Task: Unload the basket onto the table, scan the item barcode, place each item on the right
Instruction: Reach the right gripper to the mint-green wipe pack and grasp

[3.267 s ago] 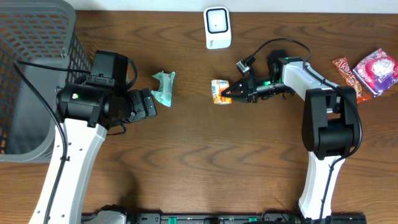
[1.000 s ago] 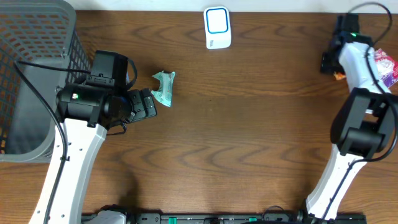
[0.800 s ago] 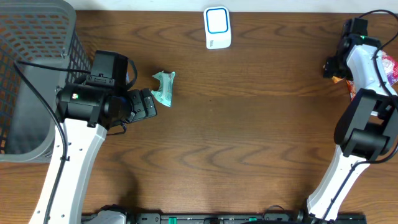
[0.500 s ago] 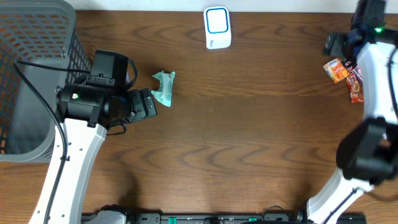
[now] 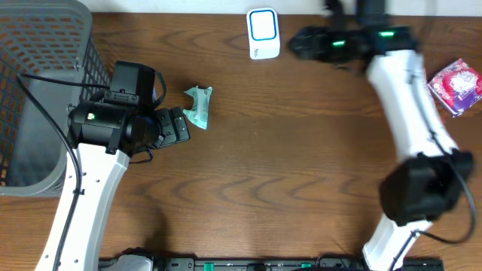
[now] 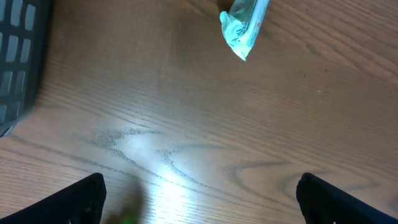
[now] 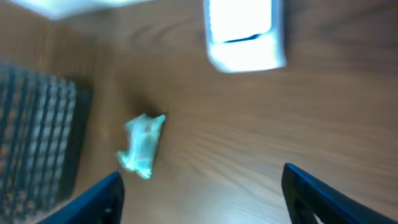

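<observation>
A crumpled teal packet (image 5: 199,105) lies on the wooden table, left of centre. The white barcode scanner (image 5: 263,34) stands at the back middle. My left gripper (image 5: 179,126) hovers just left of the packet, open and empty; its wrist view has the packet (image 6: 244,25) at the top, well ahead of the gripper (image 6: 202,208). My right gripper (image 5: 300,43), blurred by motion, is beside the scanner's right side. From the right wrist I see the scanner (image 7: 245,34) and the teal packet (image 7: 142,146) beyond my right gripper (image 7: 205,199), whose jaws stand apart with nothing between them.
A grey wire basket (image 5: 41,90) fills the left end of the table, also showing as the basket (image 7: 37,137) and the basket (image 6: 18,56). A pink and red snack pack (image 5: 456,84) lies at the far right.
The right arm has let go of the orange packet at the right edge and swung fast leftward to beside the scanner. The left arm and the teal packet have not moved.
</observation>
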Controlling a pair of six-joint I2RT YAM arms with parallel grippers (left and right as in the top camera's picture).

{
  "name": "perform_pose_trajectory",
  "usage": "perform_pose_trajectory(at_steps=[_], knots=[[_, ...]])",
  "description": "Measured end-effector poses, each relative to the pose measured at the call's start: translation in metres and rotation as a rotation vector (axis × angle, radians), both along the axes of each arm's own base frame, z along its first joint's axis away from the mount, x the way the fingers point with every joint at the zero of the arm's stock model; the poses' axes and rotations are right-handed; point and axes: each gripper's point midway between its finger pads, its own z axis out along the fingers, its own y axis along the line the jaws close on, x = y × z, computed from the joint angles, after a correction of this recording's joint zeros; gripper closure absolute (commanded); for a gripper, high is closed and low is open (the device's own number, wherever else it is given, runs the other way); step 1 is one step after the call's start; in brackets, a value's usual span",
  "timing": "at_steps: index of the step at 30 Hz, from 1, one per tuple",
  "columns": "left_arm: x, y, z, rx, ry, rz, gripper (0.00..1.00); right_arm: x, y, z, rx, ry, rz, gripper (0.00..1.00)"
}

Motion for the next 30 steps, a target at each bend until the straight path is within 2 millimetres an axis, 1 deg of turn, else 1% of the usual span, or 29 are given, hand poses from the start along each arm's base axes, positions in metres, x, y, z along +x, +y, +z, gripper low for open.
perform_pose_trajectory(at_steps=[1, 3, 4, 6, 9, 12, 15, 17, 23, 26, 28, 30], knots=[[0.0, 0.0, 0.0, 0.0, 0.0, 0.0, 0.02, 0.0, 0.019, -0.008, 0.005, 0.004, 0.032, 0.27], [0.0, 0.0, 0.0, 0.0, -0.001, 0.0, 0.02, -0.004, 0.071, -0.033, 0.023, 0.028, 0.102, 0.33], [0.0, 0.0, 0.0, 0.0, -0.001, 0.0, 0.02, -0.006, 0.091, -0.043, 0.032, 0.042, 0.119, 0.35], [0.0, 0.0, 0.0, 0.0, 0.0, 0.0, 0.02, -0.009, 0.123, -0.06, 0.047, 0.053, 0.147, 0.36], [0.0, 0.0, 0.0, 0.0, 0.0, 0.0, 0.02, -0.019, 0.164, -0.092, 0.041, 0.088, 0.167, 0.36], [0.0, 0.0, 0.0, 0.0, 0.0, 0.0, 0.02, -0.034, 0.193, -0.123, -0.007, 0.119, 0.171, 0.36], [0.0, 0.0, 0.0, 0.0, 0.0, 0.0, 0.02, -0.047, 0.21, -0.144, -0.071, 0.123, 0.162, 0.36], [0.0, 0.0, 0.0, 0.0, 0.0, 0.0, 0.02, -0.053, 0.218, -0.15, -0.119, 0.105, 0.146, 0.36], [0.0, 0.0, 0.0, 0.0, 0.0, 0.0, 0.02, -0.058, 0.227, -0.155, -0.261, 0.005, 0.07, 0.35], [0.0, 0.0, 0.0, 0.0, 0.0, 0.0, 0.02, -0.063, 0.232, -0.155, -0.301, -0.029, 0.049, 0.36], [0.0, 0.0, 0.0, 0.0, 0.0, 0.0, 0.02, -0.068, 0.236, -0.159, -0.329, -0.046, 0.044, 0.36], [0.0, 0.0, 0.0, 0.0, 0.0, 0.0, 0.02, -0.071, 0.238, -0.165, -0.356, -0.055, 0.041, 0.39]])
